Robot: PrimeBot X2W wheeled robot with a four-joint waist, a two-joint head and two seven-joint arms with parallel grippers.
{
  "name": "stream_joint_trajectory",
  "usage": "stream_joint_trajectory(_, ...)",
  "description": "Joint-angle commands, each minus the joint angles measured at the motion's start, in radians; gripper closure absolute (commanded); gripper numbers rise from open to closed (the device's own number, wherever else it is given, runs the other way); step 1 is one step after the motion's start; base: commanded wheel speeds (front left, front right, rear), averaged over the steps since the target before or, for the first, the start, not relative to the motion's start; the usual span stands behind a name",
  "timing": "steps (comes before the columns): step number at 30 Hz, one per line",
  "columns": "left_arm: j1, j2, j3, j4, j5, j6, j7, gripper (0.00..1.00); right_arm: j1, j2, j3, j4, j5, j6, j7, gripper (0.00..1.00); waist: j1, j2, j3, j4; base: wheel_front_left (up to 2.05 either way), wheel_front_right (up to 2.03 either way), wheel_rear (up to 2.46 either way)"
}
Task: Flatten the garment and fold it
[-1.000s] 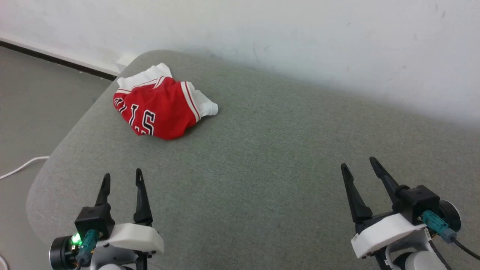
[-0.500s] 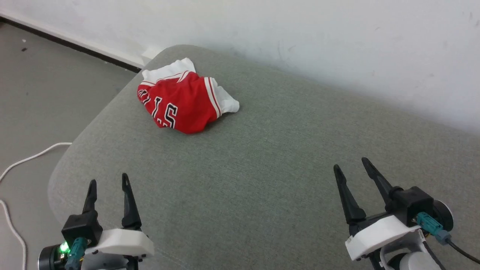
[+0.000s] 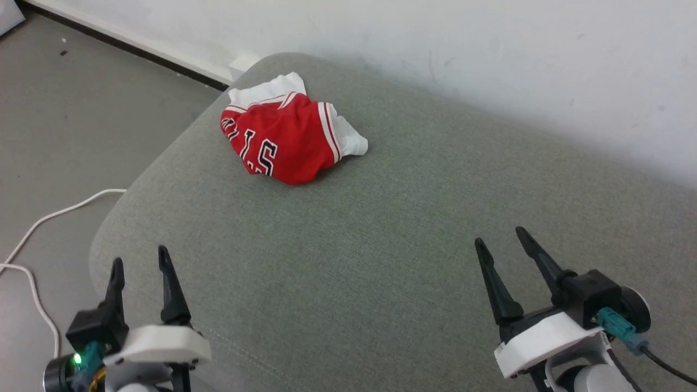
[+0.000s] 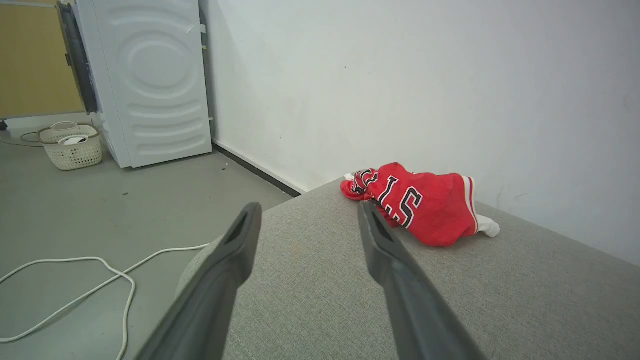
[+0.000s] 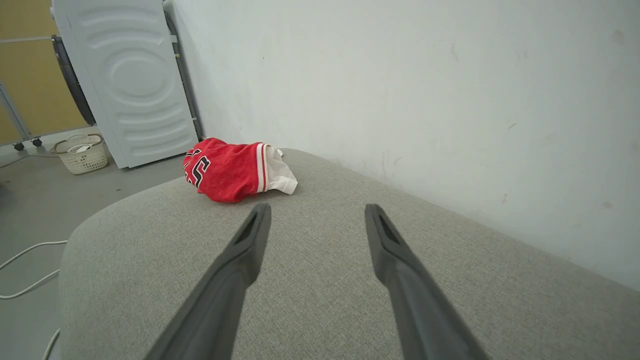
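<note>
Garment: the garment (image 3: pixel 288 141) lies in a crumpled red-and-white heap at the far left corner of the grey cushion (image 3: pixel 381 245), close to the wall (image 3: pixel 490 65). A white sleeve pokes out on its right side and the black lettering is creased.
Step in hand: I judge this as the approach before any first grasp. Nothing is flattened and neither arm touches the cloth.
Next move: I would need a long reach forward and to the left, probably with some bend at the waist. I would then pinch an outer edge, a sleeve or the hem, so the heap can be drawn open rather than dragged.
Left gripper: the left gripper (image 3: pixel 139 256) hovers by the cushion's near left corner. Its fingers (image 4: pixel 395 270) are spread wide, hold nothing and point roughly at the garment, well apart from it.
Right gripper: the right gripper (image 3: pixel 500 237) sits over the near right of the cushion and is farther from the heap. Its fingers (image 5: pixel 395 265) are also wide apart and empty.
Floor: a white cable (image 3: pixel 60 212) trails left of the cushion.
</note>
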Motion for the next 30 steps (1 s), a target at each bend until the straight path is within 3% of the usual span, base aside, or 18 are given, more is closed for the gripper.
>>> stream_joint_trajectory(1,-0.037,0.012,0.006,0.008,-0.017,-0.007,-0.004,0.00,-0.010,0.002,0.002,-0.010,-0.004,-0.001,0.002,0.00,0.0000,0.0000,0.036,-0.015,0.00,0.00,0.00)
stream_joint_trajectory(9,-0.347,0.060,0.030,0.151,-0.133,-0.069,0.106,0.00,-0.084,0.002,0.019,-0.069,-0.056,-0.001,0.044,0.00,0.0000,0.0000,0.221,-0.136,0.00,0.00,0.00)
stream_joint_trajectory(18,-0.701,0.193,0.083,0.374,-0.244,-0.114,0.367,0.00,-0.180,0.001,0.039,-0.101,-0.089,-0.001,0.054,0.00,0.0000,0.0000,0.456,-0.323,0.00,0.00,0.00)
stream_joint_trajectory(24,-0.785,0.279,0.123,0.467,-0.295,-0.076,0.586,0.00,-0.230,0.002,0.047,-0.097,-0.082,-0.001,0.032,0.00,0.0000,0.0000,0.541,-0.417,0.00,0.00,0.00)
stream_joint_trajectory(30,-0.767,0.340,0.126,0.501,-0.306,-0.025,0.788,0.00,-0.245,0.002,0.049,-0.075,-0.070,-0.001,0.007,0.00,0.0000,0.0000,0.555,-0.457,0.00,0.00,0.00)
